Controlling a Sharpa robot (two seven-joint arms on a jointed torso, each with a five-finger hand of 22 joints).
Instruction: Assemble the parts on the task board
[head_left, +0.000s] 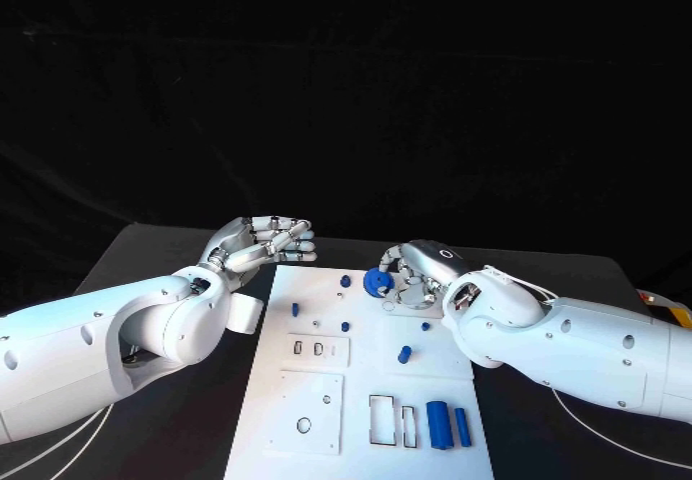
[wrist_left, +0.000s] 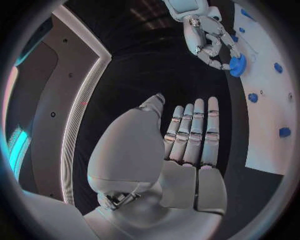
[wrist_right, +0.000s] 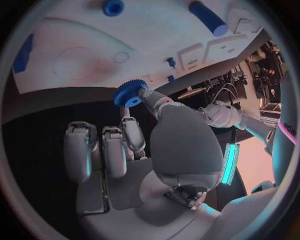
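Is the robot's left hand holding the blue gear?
No, the blue gear is pinched in the right hand, while the left hand holds nothing, its fingers straight.

Robotics lab: black table (head_left: 173, 250), equipment racks (wrist_right: 259, 70)

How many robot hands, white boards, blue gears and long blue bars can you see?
hands: 2, the left hand and the right hand
board: 1
gear: 1
bars: 2
total: 6
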